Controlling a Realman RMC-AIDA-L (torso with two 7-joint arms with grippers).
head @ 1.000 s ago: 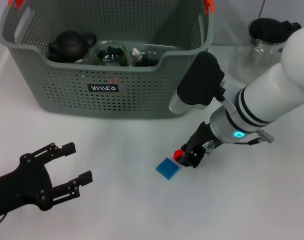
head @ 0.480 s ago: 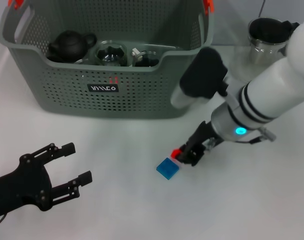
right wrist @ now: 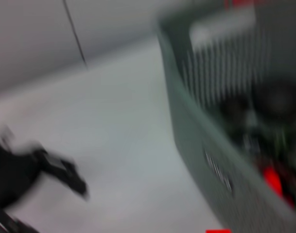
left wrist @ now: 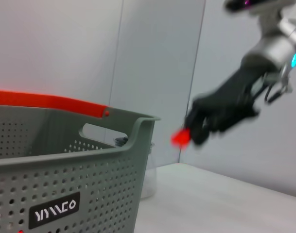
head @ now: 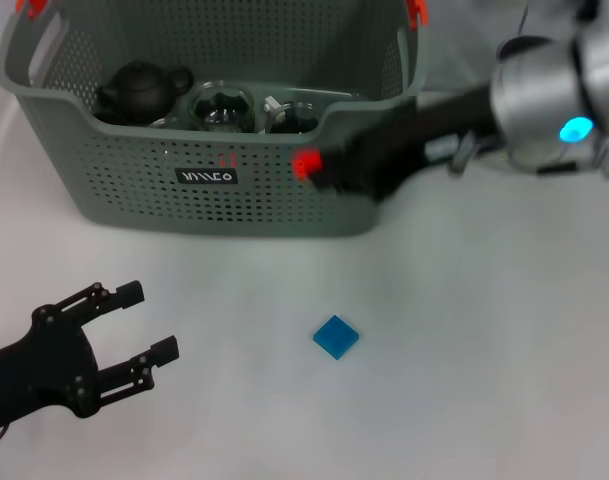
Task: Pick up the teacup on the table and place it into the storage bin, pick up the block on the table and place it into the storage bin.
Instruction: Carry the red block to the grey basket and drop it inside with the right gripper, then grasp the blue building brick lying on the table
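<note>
Gripping a red block [head: 305, 164], apparently, right hand [head: 329, 168] hangs at storage bin [head: 134, 130].

A white surface [head: 464, 380] is spreading across the scene, and pale grey wall panels [left wrist: 65, 48] are rising at the far side.

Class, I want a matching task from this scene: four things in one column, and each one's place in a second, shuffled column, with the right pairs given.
Things:
1. red block
2. blue block
3. black teapot
4. left hand

Places:
A. lying on the white table
B. inside the storage bin
C. held in the right hand, in front of the bin's front wall
D. open, low at the table's near left

Pairs: 1-C, 2-A, 3-B, 4-D
</note>
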